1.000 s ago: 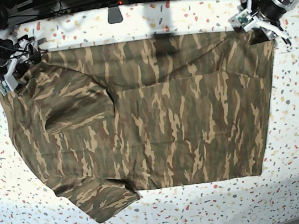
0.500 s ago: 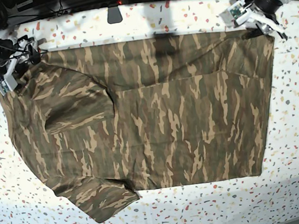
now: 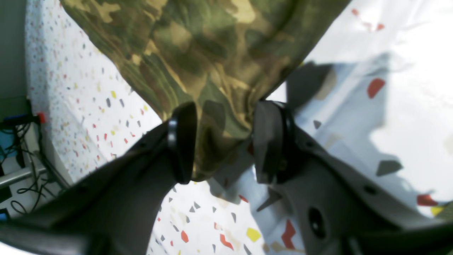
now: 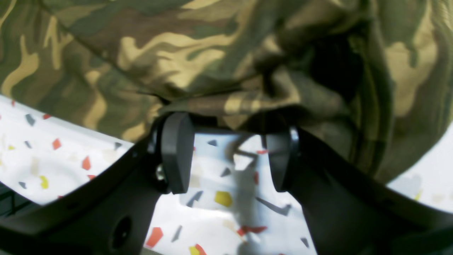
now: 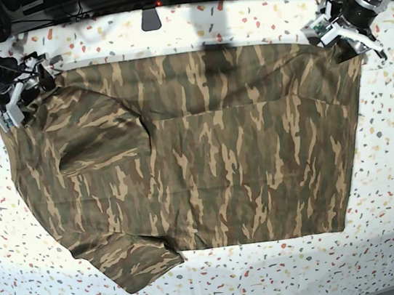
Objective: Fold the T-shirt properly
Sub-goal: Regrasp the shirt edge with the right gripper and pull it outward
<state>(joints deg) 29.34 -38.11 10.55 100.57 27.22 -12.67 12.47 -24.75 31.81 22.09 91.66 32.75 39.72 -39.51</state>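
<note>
- Left wrist view: I see the left gripper (image 3: 221,141) with its jaws set fairly wide and a bunched corner of the T-shirt (image 3: 212,53) hanging between them. The cloth lies against the left pad, but I cannot tell whether the right pad touches it, so I cannot say it is gripped. The picture is soft; the speckled table (image 3: 389,88) shows beneath, and cables at the far left edge are cut off.
- Right wrist view: my right gripper (image 4: 226,152) stands open with only speckled table visible between its pads. The T-shirt's rumpled edge (image 4: 212,71) sits just above the fingertips, and contact is not clear. A dark fold at upper right hides what lies inside it.
- Base view: the T-shirt (image 5: 205,153) lies spread over the middle of the table (image 5: 393,186), one sleeve folded in over the chest, another poking out at the lower left. The right gripper (image 5: 9,108) is at the shirt's top left corner, the left gripper (image 5: 343,39) at its top right; both are too small to judge.
- I can read no label, brand or writing in any view.
</note>
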